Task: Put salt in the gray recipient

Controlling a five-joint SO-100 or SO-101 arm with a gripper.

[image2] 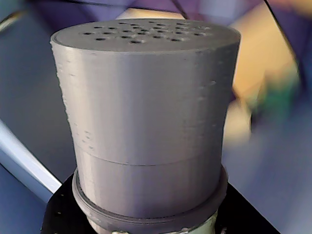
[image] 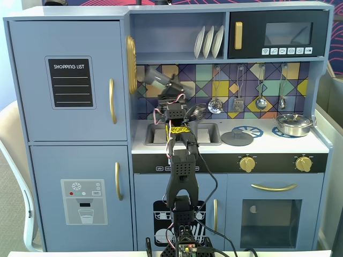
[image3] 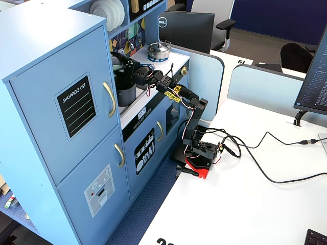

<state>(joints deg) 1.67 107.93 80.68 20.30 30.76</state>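
The fingers (image: 161, 81) are clenched on the salt shaker (image: 154, 76), which is off the counter (image: 268, 140) and held up in the air in front of the tiled wall, above the sink (image: 161, 134). In a fixed view it is tilted, pointing up and to the left. In the wrist view the shaker (image2: 146, 122) fills the frame, gray and ribbed, its perforated top facing away, its base seated where the fingers grip it. The side fixed view shows the arm (image3: 176, 94) stretched from its base on the white desk into the toy kitchen, with the shaker (image3: 124, 91) at its end over the sink end of the counter.

So the pickup looks done: the shaker is grasped and lifted. What is left is the rest of the salting. Which thing the "gray recipient" is I cannot say for certain; the likeliest is the gray pot in the sink, just below the shaker. A flat gray lid (image: 237, 138) lies on the counter between sink and steel pot. The shaker is not turned holes-down at this moment, but the salting appears begun; the carrying is done, and tipping and shaking are under way.
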